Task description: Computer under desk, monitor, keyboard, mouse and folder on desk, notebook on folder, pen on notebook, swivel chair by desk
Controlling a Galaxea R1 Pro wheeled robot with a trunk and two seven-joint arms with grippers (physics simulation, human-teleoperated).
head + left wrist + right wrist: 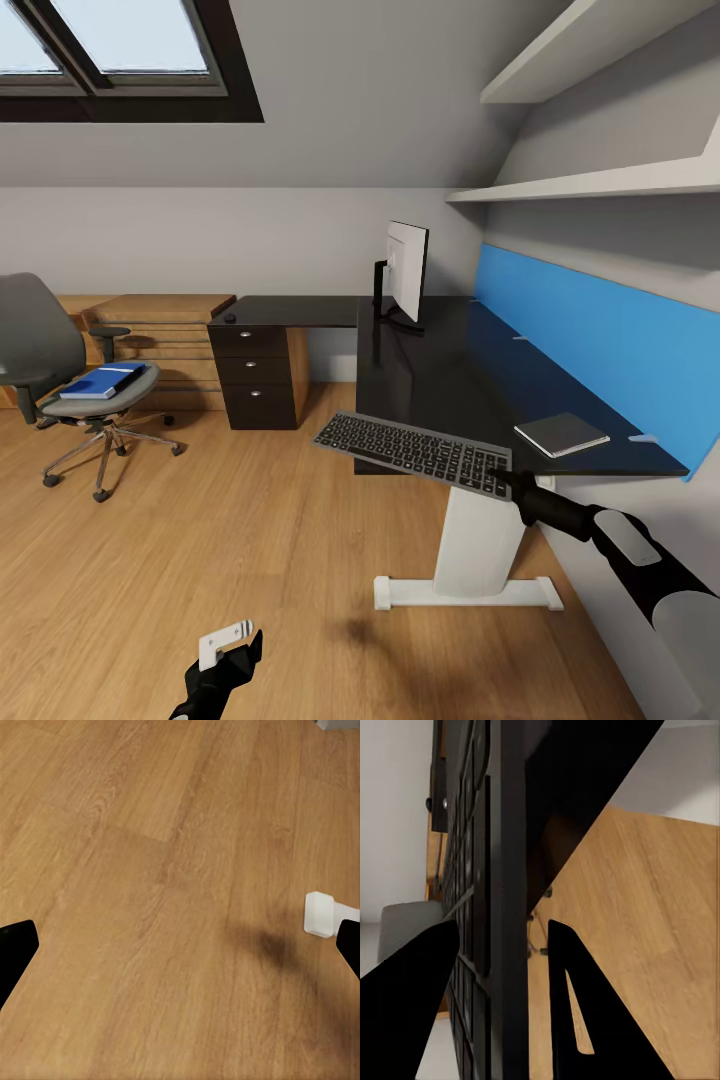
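The right hand [505, 483] is clamped on one end of the keyboard [412, 452], and in the right wrist view its two black fingers [577, 1020] sit on either side of the keyboard's [484, 907] thin edge. The keyboard juts away from the hand in the air, level, its far end hanging beyond the near edge of the desk [440, 385] and over the wood floor [230, 540]. Just beyond the hand, on the glossy black top, lies the notebook [561, 434], flat and close to the blue back panel [600, 340]. Farther off along the same top, well away from the hand, the monitor [406, 272] stands upright on its stand near the corner where the desk turns. Past it the black three-drawer unit [257, 375] sits under the other wing of the desk, with a small dark object [230, 318] resting on the top above it; what it is cannot be told. Far across the room from the right hand, the swivel chair [60, 375] stands apart from the desk, and the folder [103, 381] lies on its seat. The left hand [232, 645] hangs low over the bare floor, well short of the chair and the desk; its fingers are apart, and in the left wrist view the black fingertips [15, 949] show at opposite sides with floor [165, 870] between them, and a white desk foot [324, 913] near one of them
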